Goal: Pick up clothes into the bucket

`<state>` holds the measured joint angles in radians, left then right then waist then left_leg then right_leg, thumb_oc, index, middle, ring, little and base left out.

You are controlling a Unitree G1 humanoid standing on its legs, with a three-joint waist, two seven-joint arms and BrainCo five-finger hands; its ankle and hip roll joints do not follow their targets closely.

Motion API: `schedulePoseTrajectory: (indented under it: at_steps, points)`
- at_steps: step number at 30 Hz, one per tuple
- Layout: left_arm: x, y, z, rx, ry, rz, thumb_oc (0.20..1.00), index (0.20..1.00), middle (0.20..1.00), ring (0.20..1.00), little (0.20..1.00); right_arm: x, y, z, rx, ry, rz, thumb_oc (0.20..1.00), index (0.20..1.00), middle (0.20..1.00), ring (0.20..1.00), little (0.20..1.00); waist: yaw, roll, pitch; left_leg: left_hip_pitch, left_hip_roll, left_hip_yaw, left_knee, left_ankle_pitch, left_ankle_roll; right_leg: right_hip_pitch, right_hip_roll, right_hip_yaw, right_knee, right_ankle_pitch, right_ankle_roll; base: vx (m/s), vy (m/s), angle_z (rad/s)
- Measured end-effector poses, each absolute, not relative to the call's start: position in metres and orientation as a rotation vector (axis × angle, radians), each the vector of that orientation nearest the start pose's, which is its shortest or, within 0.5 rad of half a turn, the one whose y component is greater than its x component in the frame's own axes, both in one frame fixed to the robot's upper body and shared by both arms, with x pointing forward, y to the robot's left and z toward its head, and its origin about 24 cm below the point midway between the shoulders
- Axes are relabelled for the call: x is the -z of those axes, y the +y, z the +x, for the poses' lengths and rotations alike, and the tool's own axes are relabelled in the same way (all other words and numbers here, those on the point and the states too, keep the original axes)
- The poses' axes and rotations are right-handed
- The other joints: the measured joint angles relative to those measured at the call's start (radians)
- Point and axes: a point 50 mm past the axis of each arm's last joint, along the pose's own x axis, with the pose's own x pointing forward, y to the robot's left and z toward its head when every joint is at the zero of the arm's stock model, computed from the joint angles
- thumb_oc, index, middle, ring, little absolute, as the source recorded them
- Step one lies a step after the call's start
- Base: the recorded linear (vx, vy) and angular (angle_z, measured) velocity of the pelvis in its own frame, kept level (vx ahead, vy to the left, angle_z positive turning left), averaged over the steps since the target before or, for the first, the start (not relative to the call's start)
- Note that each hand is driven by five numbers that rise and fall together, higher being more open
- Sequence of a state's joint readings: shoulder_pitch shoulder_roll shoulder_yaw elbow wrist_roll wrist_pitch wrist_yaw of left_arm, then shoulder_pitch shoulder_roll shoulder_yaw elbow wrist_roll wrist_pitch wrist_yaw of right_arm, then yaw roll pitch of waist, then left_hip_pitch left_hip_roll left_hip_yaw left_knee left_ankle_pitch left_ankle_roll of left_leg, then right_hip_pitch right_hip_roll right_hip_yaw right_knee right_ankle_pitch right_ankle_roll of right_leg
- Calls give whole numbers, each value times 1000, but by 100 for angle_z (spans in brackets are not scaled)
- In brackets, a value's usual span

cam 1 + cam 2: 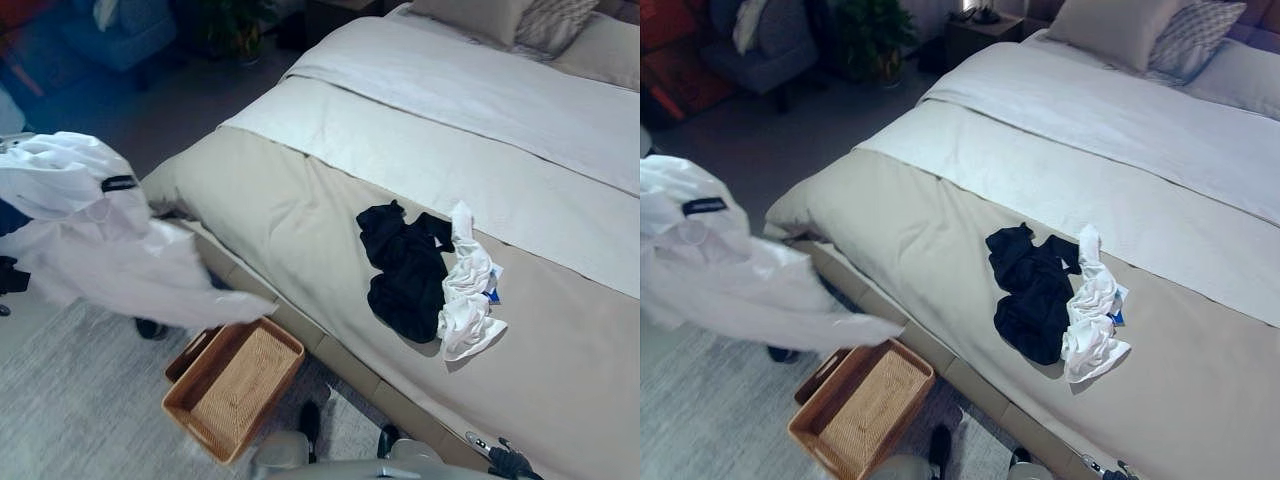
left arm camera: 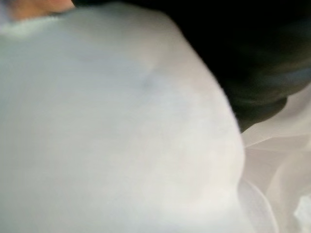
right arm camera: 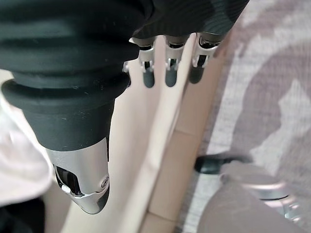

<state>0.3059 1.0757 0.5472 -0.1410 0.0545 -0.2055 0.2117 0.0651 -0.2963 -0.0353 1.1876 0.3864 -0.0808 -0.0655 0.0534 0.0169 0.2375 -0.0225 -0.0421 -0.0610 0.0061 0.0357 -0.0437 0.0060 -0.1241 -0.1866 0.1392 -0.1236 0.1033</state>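
Observation:
A large white shirt [image 1: 110, 250] hangs in the air at the left, above the floor beside the bed, draped over the end of my left arm; up close the same cloth [image 2: 121, 136] covers that hand. A woven basket [image 1: 270, 400] stands on the rug below and to the right of the shirt, against the bed's side. On the bed lie a crumpled black garment [image 1: 405, 275] and, touching its right side, a white garment [image 1: 468, 300]. My right hand [image 3: 169, 73] hangs low by the bed's edge, fingers straight, holding nothing.
The bed [image 1: 300, 220] with a beige cover and white sheet takes up the right side, with pillows [image 1: 520, 20] at its head. A blue armchair [image 1: 120, 30] and a plant [image 1: 240, 30] stand at the far back left. Grey rug lies left of the basket.

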Motion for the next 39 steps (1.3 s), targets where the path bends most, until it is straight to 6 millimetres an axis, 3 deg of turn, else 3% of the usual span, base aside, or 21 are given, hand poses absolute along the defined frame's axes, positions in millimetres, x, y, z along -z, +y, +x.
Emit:
schedulePoseTrajectory:
  at_steps: [6, 11, 12, 15, 20, 26, 33, 39]
  points:
    - [-199, 351, 191, -403, -341, 1039, 200, 200, 200, 200, 200, 135, -277, 128, 445, 965, 12, 1000, 1000, 1000, 1000, 1000, 18, -5, 76, -123, 0, -42, 93, -2, -4, -115, -11, -27, 123, -33, -23, -118, 5, 20]
    - [-175, 343, 204, -380, -299, 948, 200, 200, 200, 200, 200, 126, -282, 144, 435, 904, -2, 1000, 1000, 1000, 1000, 1000, 17, -6, 127, -204, -9, -78, 152, -11, -15, -205, -26, -54, 234, -76, -45, -121, 31, 26]
    - [-166, 337, 214, -388, -312, 879, 200, 200, 200, 200, 200, 123, -284, 147, 418, 890, -33, 1000, 1000, 1000, 1000, 1000, 14, 4, 150, -253, -19, -92, 211, -21, -17, -236, -40, -68, 292, -97, -56, -134, 47, 35]
    - [-154, 326, 233, -381, -301, 824, 200, 200, 200, 200, 200, 116, -282, 159, 398, 837, -45, 1000, 1000, 1000, 1000, 1000, 2, -5, 199, -354, -36, -110, 305, -45, -18, -336, -60, -77, 405, -139, -78, -130, 50, 24]
    - [-138, 324, 250, -414, -256, 810, 200, 200, 200, 200, 200, 108, -280, 175, 392, 773, -56, 1000, 1000, 1000, 1000, 1000, -17, -20, 259, -476, -53, -126, 445, -83, -10, -445, -78, -82, 539, -188, -101, -42, 39, 12]
    - [-135, 324, 263, -493, -266, 778, 200, 200, 200, 200, 200, 96, -277, 191, 395, 687, -89, 1000, 1000, 1000, 1000, 1000, -45, -44, 295, -632, -40, -125, 582, -117, -22, -590, -68, -69, 646, -208, -108, -76, 28, -8]
    - [-149, 323, 270, -595, -351, 748, 200, 200, 200, 200, 200, 98, -275, 189, 449, 676, -80, 1000, 1000, 1000, 1000, 1000, -46, -59, 296, -669, -26, -128, 531, -103, -9, -634, -52, -69, 597, -187, -101, -31, 14, -4]
    - [-158, 324, 276, -618, -381, 761, 200, 200, 200, 200, 200, 96, -265, 199, 435, 652, -81, 1000, 1000, 1000, 1000, 1000, -66, -66, 297, -650, -16, -109, 439, -44, -13, -622, -43, -66, 501, -116, -93, -40, 37, -8]
